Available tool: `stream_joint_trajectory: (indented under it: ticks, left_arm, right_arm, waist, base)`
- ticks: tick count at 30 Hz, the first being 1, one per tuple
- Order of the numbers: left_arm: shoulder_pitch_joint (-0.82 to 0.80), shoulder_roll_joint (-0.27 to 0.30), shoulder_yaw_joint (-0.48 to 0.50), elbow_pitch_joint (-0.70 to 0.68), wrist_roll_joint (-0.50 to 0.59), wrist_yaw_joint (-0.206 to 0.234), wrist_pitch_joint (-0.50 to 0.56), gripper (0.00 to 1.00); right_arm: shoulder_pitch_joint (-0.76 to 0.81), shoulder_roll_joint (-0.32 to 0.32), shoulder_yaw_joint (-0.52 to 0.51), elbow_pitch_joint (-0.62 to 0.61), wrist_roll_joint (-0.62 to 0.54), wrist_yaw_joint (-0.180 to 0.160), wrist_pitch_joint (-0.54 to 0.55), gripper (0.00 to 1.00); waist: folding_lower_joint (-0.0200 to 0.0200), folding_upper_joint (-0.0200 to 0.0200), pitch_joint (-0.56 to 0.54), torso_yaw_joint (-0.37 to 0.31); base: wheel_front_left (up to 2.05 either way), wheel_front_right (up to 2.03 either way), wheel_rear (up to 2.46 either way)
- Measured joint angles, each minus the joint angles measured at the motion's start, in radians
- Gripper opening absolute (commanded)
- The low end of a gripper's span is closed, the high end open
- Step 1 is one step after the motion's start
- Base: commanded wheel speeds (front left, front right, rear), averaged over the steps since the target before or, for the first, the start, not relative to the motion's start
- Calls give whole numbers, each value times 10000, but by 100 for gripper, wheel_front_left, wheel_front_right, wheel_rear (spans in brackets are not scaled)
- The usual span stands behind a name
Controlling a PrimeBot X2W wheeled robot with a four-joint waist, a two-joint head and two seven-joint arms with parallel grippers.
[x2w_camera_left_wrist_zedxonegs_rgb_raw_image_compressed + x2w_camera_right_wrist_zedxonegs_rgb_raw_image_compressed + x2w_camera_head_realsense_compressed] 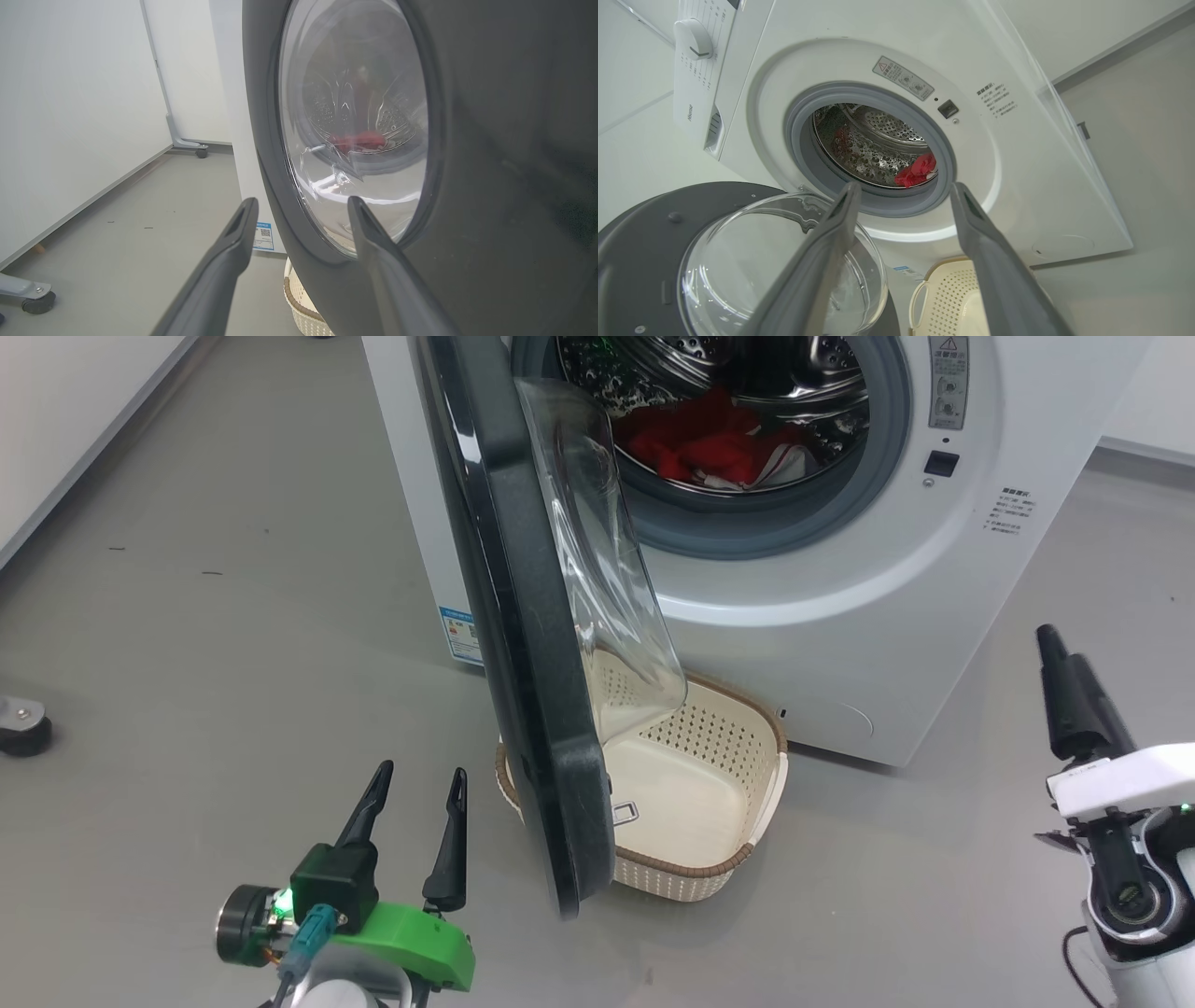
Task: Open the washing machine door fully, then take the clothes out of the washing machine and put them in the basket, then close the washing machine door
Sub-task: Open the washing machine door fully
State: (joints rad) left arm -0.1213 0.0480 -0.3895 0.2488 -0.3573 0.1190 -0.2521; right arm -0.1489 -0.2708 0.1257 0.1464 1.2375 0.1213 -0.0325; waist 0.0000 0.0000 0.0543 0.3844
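Head view: washing machine door (523, 644) being seen swung out from washing machine (840, 644), over basket (691, 872); clothes (695, 443) being seen lying in drum (794, 383).
Left wrist view: left gripper (301, 200) being held spread, empty, just beside door.
Right wrist view: right gripper (903, 186) being held spread, empty, pointed toward drum opening.

Smooth grey floor (233, 644) across the frame, white wall (65, 401) running along the upper left, a black caster (21, 728) at the left edge.

Head camera looks down on the washing machine (794, 644); both wrist cameras sit lower, nearer, sharing its door (490, 163).
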Motion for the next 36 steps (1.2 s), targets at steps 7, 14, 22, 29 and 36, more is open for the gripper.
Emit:
stream_joint_trajectory:
  ticks: [7, 14, 22, 29, 36]
  left_arm:
    - [2, -2, -4, 15, 15, 0, 0, 100]
    - [4, -2, -21, 44, 15, 0, 0, 100]
    - [43, 0, -82, 174, 59, 0, 0, 100]
    - [133, 0, -98, 219, 58, 0, 2, 100]
    - [148, 0, -117, 247, 59, 0, 2, 100]
  right_arm:
    - [439, -1593, 372, 194, -3674, 2, -2535, 100]
    - [850, -1799, 838, 334, -6381, -1143, -2428, 100]
    - [1580, -709, 869, -75, -7398, -1881, -2276, 100]
    - [2158, 113, 846, -261, -7710, -1958, -2270, 100]
    - [2305, 593, 819, -328, -8040, -2034, -2270, 100]
  waist:
    - [0, 0, -47, 9]
    - [0, 0, -96, 43]
    - [0, 0, -242, 163]
    - [0, 0, -303, 224]
    - [0, 0, -331, 247]
  base:
    - [0, 0, 0]
    - [0, 0, 0]
    - [0, 0, 0]
    - [0, 0, 0]
    - [0, 0, 0]
